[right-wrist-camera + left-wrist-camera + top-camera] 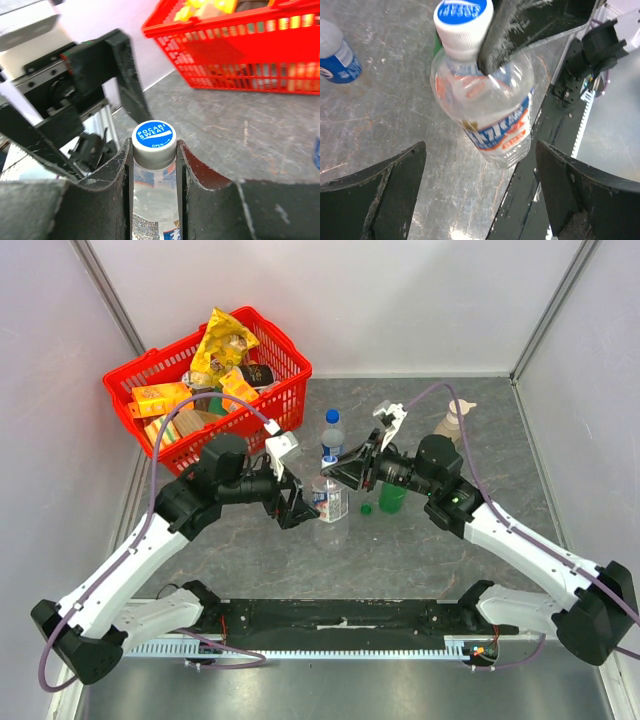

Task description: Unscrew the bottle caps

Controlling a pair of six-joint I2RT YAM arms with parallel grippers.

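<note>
A clear bottle (331,502) is held above mid-table, also in the left wrist view (490,107). Its white cap with a blue top (154,136) sits on the neck and also shows in the left wrist view (463,20). My right gripper (154,146) is shut on this cap, one finger on each side; it also shows from above (332,468). My left gripper (480,197) is open, with the bottle close to its fingertips and untouched (297,504). A blue-labelled bottle (333,430) with a blue cap stands behind. A green cap (367,508) lies on the table beside the green bottle (392,497).
A red basket (285,390) full of packets stands at the back left, also in the right wrist view (240,55). A beige pump dispenser (455,420) stands at the back right. The blue-labelled bottle shows at the left wrist view's left edge (337,57).
</note>
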